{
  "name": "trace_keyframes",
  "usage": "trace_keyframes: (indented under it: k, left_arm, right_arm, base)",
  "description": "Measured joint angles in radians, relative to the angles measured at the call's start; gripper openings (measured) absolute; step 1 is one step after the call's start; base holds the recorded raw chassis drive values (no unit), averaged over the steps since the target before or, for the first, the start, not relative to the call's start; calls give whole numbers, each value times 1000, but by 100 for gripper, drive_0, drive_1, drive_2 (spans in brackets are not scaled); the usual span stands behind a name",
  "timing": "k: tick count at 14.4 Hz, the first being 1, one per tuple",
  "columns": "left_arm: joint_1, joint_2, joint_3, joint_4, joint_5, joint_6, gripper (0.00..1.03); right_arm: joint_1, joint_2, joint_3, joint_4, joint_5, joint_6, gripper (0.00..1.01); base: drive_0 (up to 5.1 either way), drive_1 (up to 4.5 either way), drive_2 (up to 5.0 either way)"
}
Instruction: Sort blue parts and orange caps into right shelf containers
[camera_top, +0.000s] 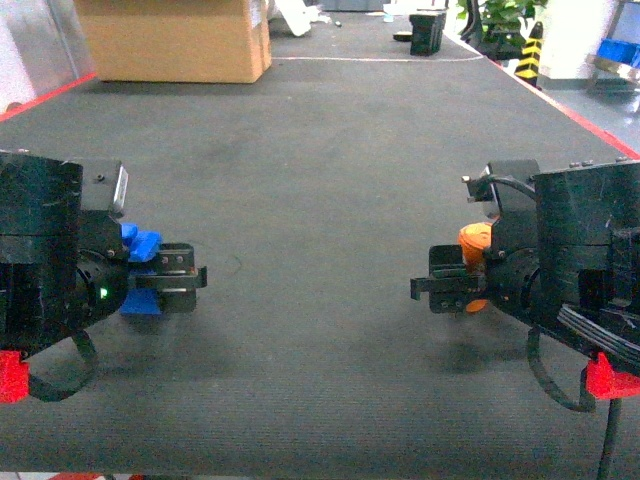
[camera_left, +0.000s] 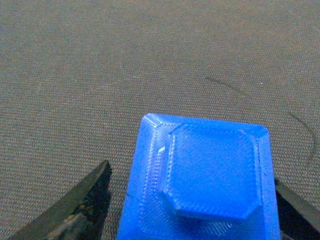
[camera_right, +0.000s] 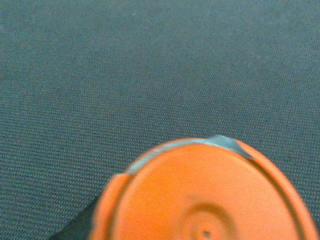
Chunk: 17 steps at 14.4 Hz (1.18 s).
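Dark grey textured matting (camera_top: 320, 170) is seen covering the worktop. A blue plastic part with a raised octagonal face (camera_left: 207, 182) is clamped in the left pincer (camera_top: 185, 278), whose black fingers (camera_left: 75, 207) are closed against its sides, low over the left of the worktop. A round orange plastic cap (camera_right: 210, 195) is gripped in the right pincer (camera_top: 440, 288), opposite, well apart from the blue part. A brown cardboard box (camera_top: 175, 38) is seen at the far edge.

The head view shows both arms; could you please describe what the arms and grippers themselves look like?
Both arms are bulky scuffed black housings ending in blocky black grippers, the left gripper and the right gripper. Each has a red part underneath and a looping black cable; a small green light glows on the left.
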<state>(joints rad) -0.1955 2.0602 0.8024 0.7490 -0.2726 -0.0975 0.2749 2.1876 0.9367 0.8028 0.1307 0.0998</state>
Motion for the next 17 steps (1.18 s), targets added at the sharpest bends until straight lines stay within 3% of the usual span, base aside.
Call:
trace_keyframes:
  k: [2,4,10,11,12,13,17]
  left_arm:
    - [2,0,0,0,4,-2,59]
    - [2,0,0,-1,5,-4,43]
    - [3,-79,-105,93,-38,-12,43]
    - [-3,-256,-228,187,-96,-4,43]
    - [-13,-613,-439,97,-179,45,43]
    - [-18,-784,-491,3,-212,58,42]
    - [-39,-1397,-504,-351,-282,112,42]
  right_arm:
    - [1,0,0,15,5,-26,45]
    - [1,-1,-10,41,11,-31,45]
    - [-2,-111,-144,119,32,-41,45]
    - [-16,-286,-296,191,50,-42,45]
    - [-71,-636,-544,109,68,-43,45]
    - [-95,-813,-615,17,72,-43,45]
    - [-112,-1499,-692,-367,122,-60,45]
  base:
    - [0,0,0]
    - [0,0,0]
    - [0,0,0]
    - [0,0,0]
    - [0,0,0]
    - [0,0,0]
    - [0,0,0]
